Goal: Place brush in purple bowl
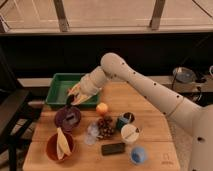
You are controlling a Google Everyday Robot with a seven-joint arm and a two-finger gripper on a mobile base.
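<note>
My gripper [73,97] is at the end of the white arm, over the front edge of the green tray [59,83] and just above the purple bowl [67,119]. It is shut on the brush [69,101], a small dark slim thing that hangs down from the fingers with its greyish head in the bowl. The purple bowl sits on the wooden table, left of centre, with the brush's head inside it.
A red-brown bowl [59,146] with a banana stands at the front left. An orange [102,108], grapes [105,127], a dark can [123,120], a white cup [130,134], a black slab [113,148] and a blue cup [138,155] lie to the right of the purple bowl.
</note>
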